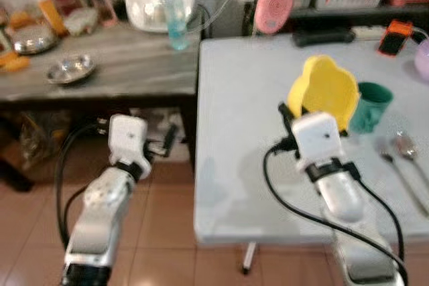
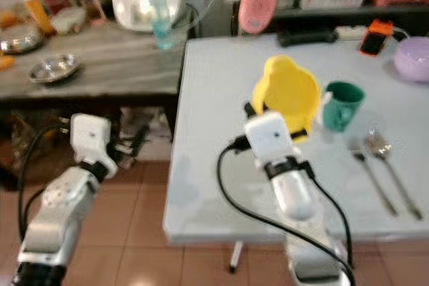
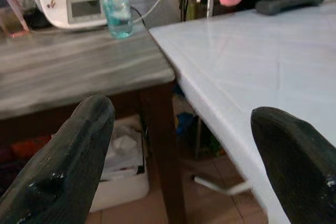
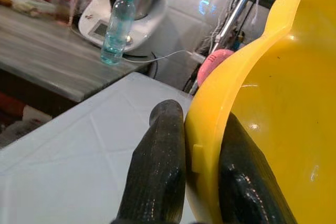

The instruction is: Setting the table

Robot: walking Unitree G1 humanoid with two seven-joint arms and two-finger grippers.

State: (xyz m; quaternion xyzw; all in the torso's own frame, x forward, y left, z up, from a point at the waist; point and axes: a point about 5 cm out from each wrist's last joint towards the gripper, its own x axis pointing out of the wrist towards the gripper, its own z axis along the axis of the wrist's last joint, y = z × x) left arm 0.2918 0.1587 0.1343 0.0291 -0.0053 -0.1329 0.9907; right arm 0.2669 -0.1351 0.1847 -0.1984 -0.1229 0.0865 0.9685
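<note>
While clamped, unmarked yellow bowl (image 1: 326, 92)

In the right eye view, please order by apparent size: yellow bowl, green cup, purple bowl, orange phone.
1. yellow bowl, held in the right tool, nearer the camera
2. green cup
3. purple bowl, cut by the frame edge, so unsure
4. orange phone

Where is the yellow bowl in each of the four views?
Left eye view: yellow bowl right of centre, tilted, above the right gripper.
Right eye view: near centre, beside the green cup.
Left wrist view: not in it.
Right wrist view: right side, rim between the fingers.
Shared landmark: water bottle.
</note>
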